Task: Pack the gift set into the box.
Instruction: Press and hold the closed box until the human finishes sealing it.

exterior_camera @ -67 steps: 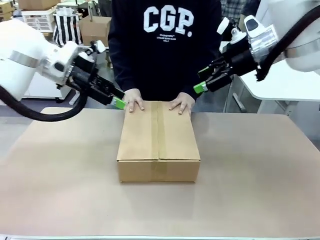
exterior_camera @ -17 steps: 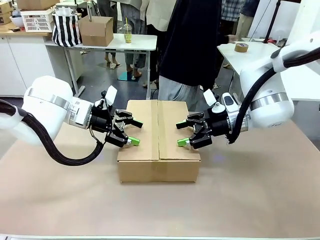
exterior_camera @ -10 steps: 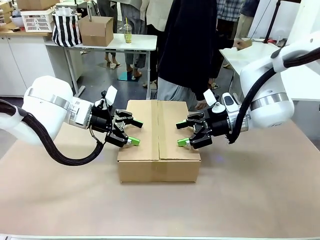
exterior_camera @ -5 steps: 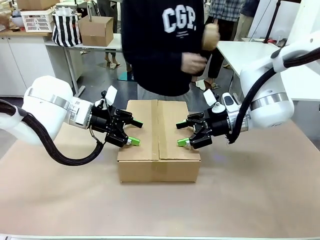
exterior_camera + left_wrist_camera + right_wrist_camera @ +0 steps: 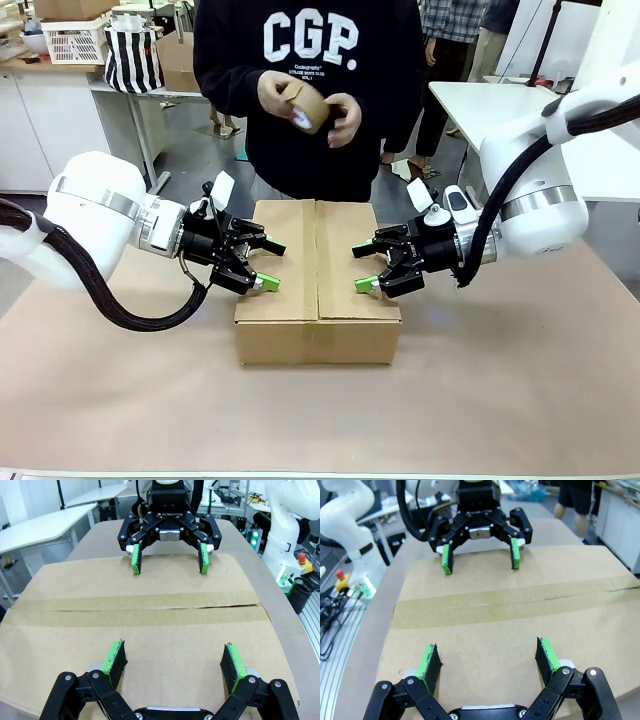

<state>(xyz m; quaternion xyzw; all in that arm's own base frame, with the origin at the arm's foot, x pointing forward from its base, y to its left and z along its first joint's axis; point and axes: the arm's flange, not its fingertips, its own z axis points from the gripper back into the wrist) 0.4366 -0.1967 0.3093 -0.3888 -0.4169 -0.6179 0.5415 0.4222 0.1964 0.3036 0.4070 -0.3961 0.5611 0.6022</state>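
Both my jaws stand spread wide, holding nothing. Front view: my left gripper [image 5: 262, 265] and right gripper [image 5: 365, 267] face each other over the closed box [image 5: 317, 285]; beyond it a person holds a tape roll [image 5: 305, 106]. Left wrist view: box top beneath my pads [image 5: 114, 657], taped seam [image 5: 135, 609] ahead. Right wrist view: the same, with my left gripper [image 5: 479, 554] opposite.

Plain brown box [image 5: 317, 285], brown tape roll [image 5: 305, 107], green-padded black claws.

Brown tape roll [image 5: 306, 106], striped bag [image 5: 133, 56]
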